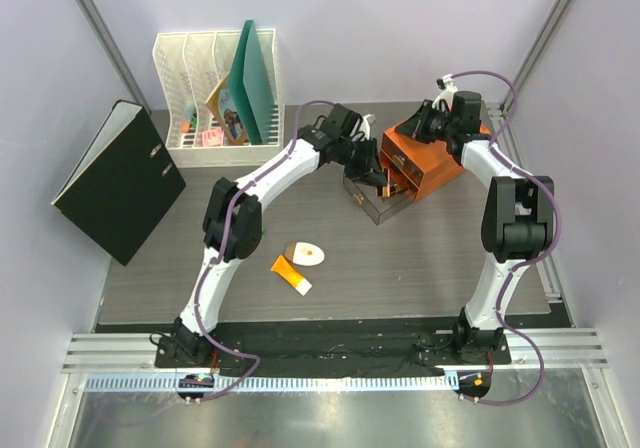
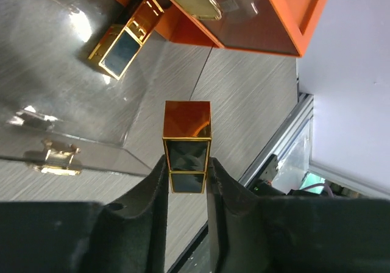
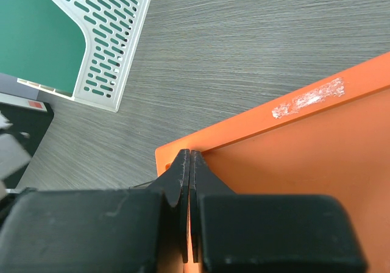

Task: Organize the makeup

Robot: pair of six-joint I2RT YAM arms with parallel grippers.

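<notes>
My left gripper point(image 2: 187, 163) is shut on a black-gold lipstick point(image 2: 187, 145), which it holds above the clear drawer point(image 2: 61, 120) pulled out of the orange drawer box point(image 2: 292, 11). A second black-gold lipstick point(image 2: 125, 41) lies inside that drawer. In the top view the left gripper point(image 1: 375, 173) hovers at the box's front. My right gripper point(image 3: 191, 154) is shut with nothing in it, its tips on the top corner of the orange box point(image 3: 292, 163). A white oval compact point(image 1: 305, 254) and an orange white-capped tube point(image 1: 291, 275) lie on the table nearer the arm bases.
A white file rack point(image 1: 215, 88) with a green folder point(image 1: 252, 73) stands at the back left. A black binder point(image 1: 120, 183) leans at the left edge. The clear drawer point(image 1: 385, 206) juts out from the orange box point(image 1: 440, 163) toward the table's middle.
</notes>
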